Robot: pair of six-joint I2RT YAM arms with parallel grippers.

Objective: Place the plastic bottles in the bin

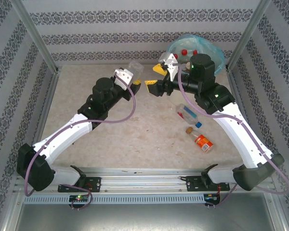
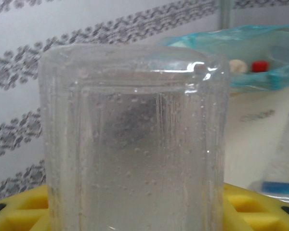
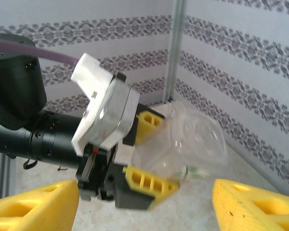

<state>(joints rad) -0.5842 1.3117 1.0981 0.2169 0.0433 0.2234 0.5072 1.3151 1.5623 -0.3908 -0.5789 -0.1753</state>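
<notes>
My left gripper [image 1: 135,76] is shut on a clear plastic bottle [image 1: 136,68], held off the table at the back centre. In the left wrist view that bottle [image 2: 135,144] stands upright between yellow fingers [image 2: 19,211]. My right gripper [image 1: 156,78] is open, just right of the held bottle and facing it. In the right wrist view its fingertips [image 3: 255,207] stand wide apart with nothing between them, and the left gripper [image 3: 166,151] and the clear bottle [image 3: 192,139] lie ahead. The bin [image 1: 216,54], lined in turquoise, stands at the back right with red-capped bottles inside.
Two bottles lie on the table under the right arm: a clear one with a blue cap [image 1: 189,115] and an orange one [image 1: 202,142]. Patterned walls and metal posts [image 1: 243,36] close in the sides and back. The bin's bag [image 2: 260,53] shows to the right in the left wrist view.
</notes>
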